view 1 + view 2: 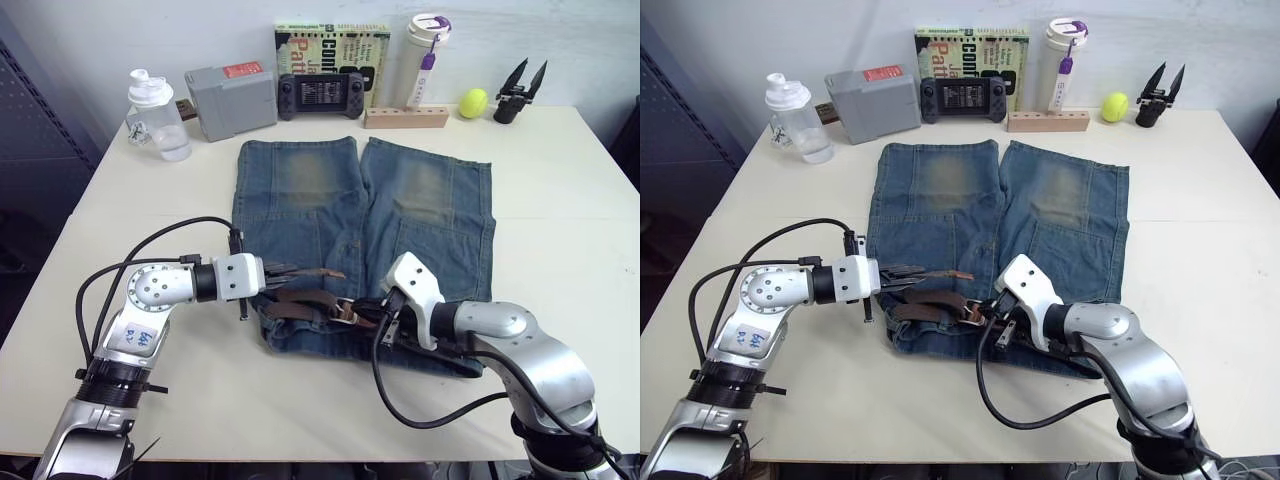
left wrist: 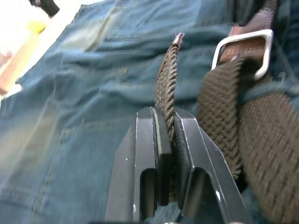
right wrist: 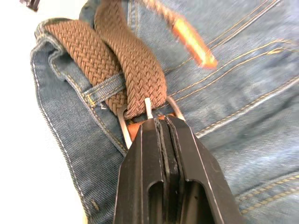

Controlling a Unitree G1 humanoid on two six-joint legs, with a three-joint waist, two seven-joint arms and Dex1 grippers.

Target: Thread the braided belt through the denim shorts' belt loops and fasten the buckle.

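Denim shorts (image 1: pixel 365 215) lie flat on surface (image 1: pixel 560 230), waistband at near edge. Braided belt (image 1: pixel 305 298) lies along waistband, passes under belt loop (image 3: pixel 105 88). Left gripper (image 2: pixel 164 122) fingers pinch belt strap near tip. Right gripper (image 3: pixel 161 123) fingers pressed together at buckle (image 3: pixel 145 116).

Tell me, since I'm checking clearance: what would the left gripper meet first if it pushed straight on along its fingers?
Probably the denim shorts or the right gripper. The left gripper, shut on the braided belt, points across the denim shorts toward the right gripper holding it; depth is unclear.
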